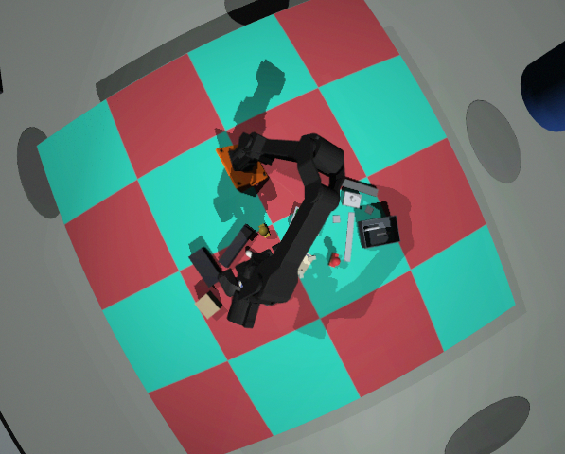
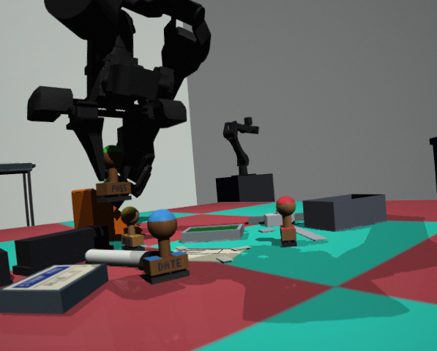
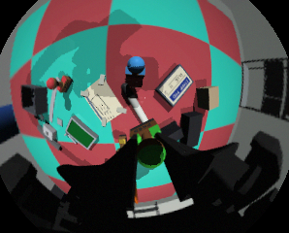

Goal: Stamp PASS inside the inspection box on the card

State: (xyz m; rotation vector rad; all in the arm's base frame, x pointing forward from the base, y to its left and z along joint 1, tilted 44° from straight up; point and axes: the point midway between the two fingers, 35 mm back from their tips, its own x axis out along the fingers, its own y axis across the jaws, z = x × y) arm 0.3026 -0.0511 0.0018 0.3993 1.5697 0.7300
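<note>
My gripper (image 2: 113, 176) (image 3: 146, 136) is shut on the handle of the PASS stamp (image 2: 114, 188) (image 3: 150, 153), which has a green-topped knob. The stamp hangs upright above the bench, behind the white marker in the exterior view. Its underside is hidden. The green ink pad (image 2: 212, 229) (image 3: 81, 132) lies open in its grey tray, off to one side of the held stamp. The cream card (image 1: 304, 266) (image 2: 207, 254) (image 3: 106, 103) lies flat with small pieces at its edges. I cannot make out whether its box is marked.
A blue DATE stamp (image 2: 165, 260) (image 3: 136, 65), yellow stamp (image 1: 263, 230) (image 2: 130, 216) and red stamp (image 1: 334, 259) (image 2: 285, 208) stand around the card. A white marker (image 2: 112, 257) (image 3: 139, 111), boxed blue stamp pad (image 2: 52, 285) (image 3: 174, 88), black blocks, grey bin (image 2: 318, 215) and orange wedge (image 2: 83, 211) are nearby.
</note>
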